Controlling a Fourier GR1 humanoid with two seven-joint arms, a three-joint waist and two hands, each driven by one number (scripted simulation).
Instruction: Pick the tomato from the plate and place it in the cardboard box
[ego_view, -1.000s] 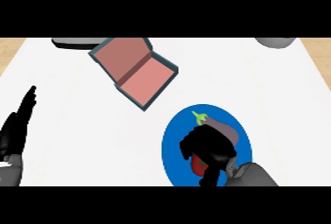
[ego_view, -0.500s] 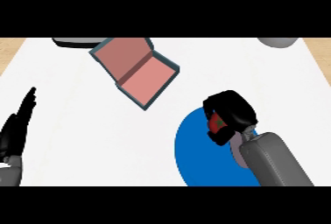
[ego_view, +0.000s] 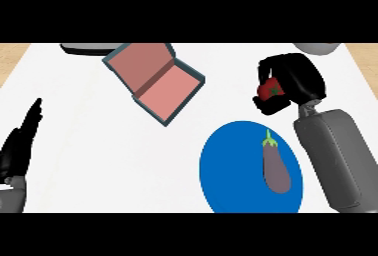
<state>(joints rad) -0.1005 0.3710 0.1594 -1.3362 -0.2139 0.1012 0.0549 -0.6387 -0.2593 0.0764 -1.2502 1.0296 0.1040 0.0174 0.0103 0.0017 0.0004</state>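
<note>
The right hand (ego_view: 291, 80) curls round the red tomato (ego_view: 269, 90), held above the white tabletop (ego_view: 96, 150). The cardboard box (ego_view: 156, 80) lies open to its left; the blue plate (ego_view: 229, 170) with an eggplant (ego_view: 276, 167) sits below it. The left hand (ego_view: 21, 145) rests open.

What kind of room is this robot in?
Probably a kitchen. An eggplant lies on a blue plate on a white counter, and the right hand holds a tomato. A cardboard box is there too.
</note>
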